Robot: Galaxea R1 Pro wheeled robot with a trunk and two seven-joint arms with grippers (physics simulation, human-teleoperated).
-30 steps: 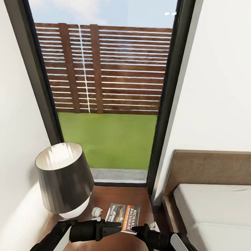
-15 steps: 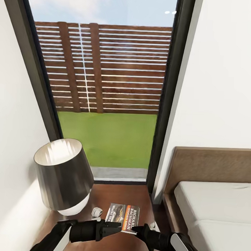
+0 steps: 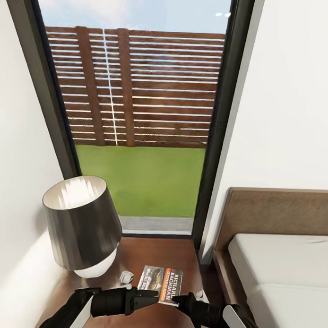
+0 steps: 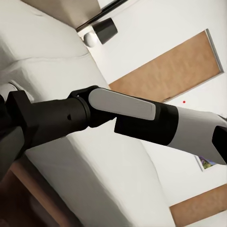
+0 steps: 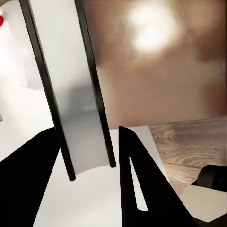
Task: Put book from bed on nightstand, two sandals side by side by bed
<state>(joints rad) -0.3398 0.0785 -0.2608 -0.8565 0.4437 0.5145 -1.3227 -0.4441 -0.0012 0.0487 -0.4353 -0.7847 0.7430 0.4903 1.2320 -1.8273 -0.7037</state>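
Observation:
The book (image 3: 161, 279), with its orange band and white lettering, is held in my right gripper above the glossy reddish-brown nightstand (image 3: 146, 253), left of the bed (image 3: 283, 262). My right gripper (image 3: 177, 300) grips the book's near edge; in the right wrist view (image 5: 85, 189) its dark fingers (image 5: 142, 189) stand apart with the book between them. My left gripper (image 3: 150, 294) points across just in front of the book's near left corner, and its fingers are too dark to read. The sandals are out of view.
A grey-shaded lamp (image 3: 81, 225) stands on the nightstand's left side, with a small white object (image 3: 127, 276) beside its base. A tall window (image 3: 141, 125) rises behind the nightstand and white walls flank it. The left wrist view looks past my right forearm (image 4: 142, 113) at the mattress (image 4: 56, 61).
The camera has shifted a little, so the lamp and headboard sit higher in the picture. The book and both arms have moved with the camera.

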